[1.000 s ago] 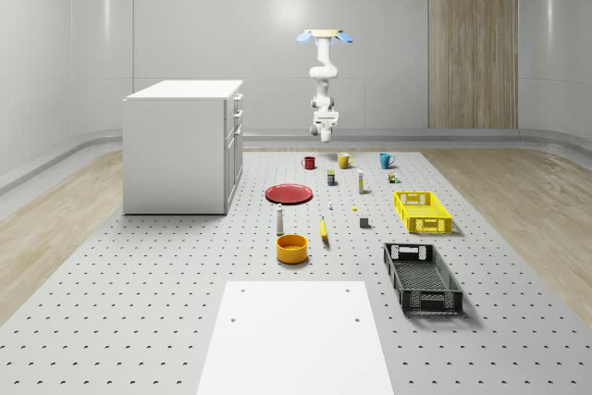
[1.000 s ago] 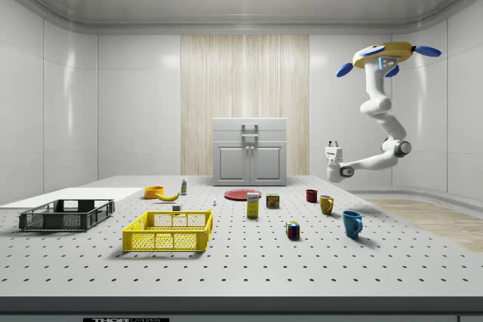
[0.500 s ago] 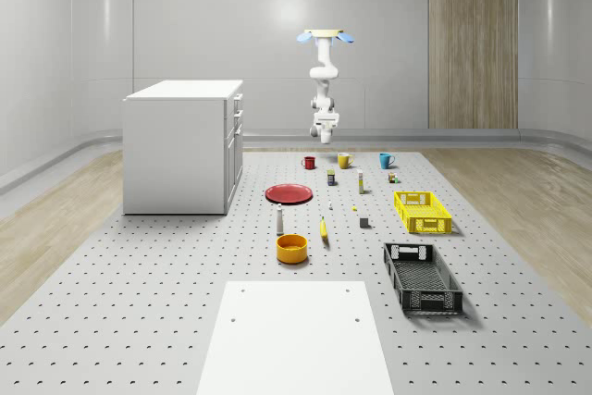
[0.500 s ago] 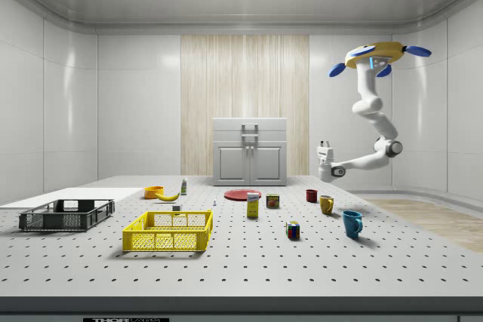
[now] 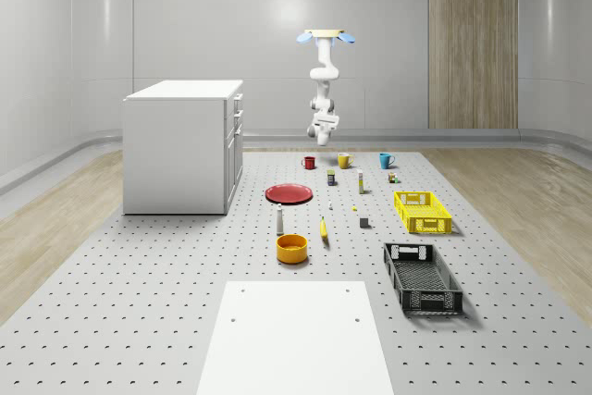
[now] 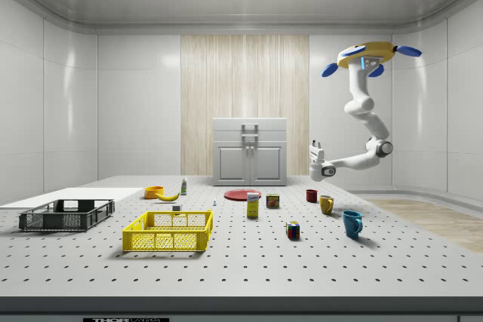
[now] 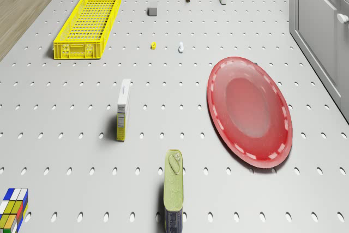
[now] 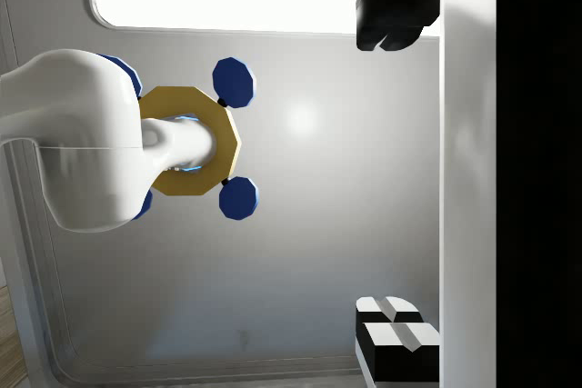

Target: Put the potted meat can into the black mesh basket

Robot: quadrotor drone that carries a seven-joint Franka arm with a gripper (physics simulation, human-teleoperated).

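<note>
Shifted since a second ago toward the side view's left: drone [image 6: 367, 56] hovering high over the tabletop's [image 6: 241, 262] far end, end effector [image 6: 315, 145] pointing up, fingers [image 8: 394, 8] spread wide, holding nothing. Potted meat can [image 7: 174, 191] upright beside red plate [image 7: 249, 110]; black mesh basket [image 5: 422, 277] well apart.

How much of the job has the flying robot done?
Nothing is done yet. The potted meat can stands on the table beside the red plate, far from the black mesh basket. The drone hovers, and its gripper hangs high above the table, holding nothing. Grabbing and carrying remain.
</note>
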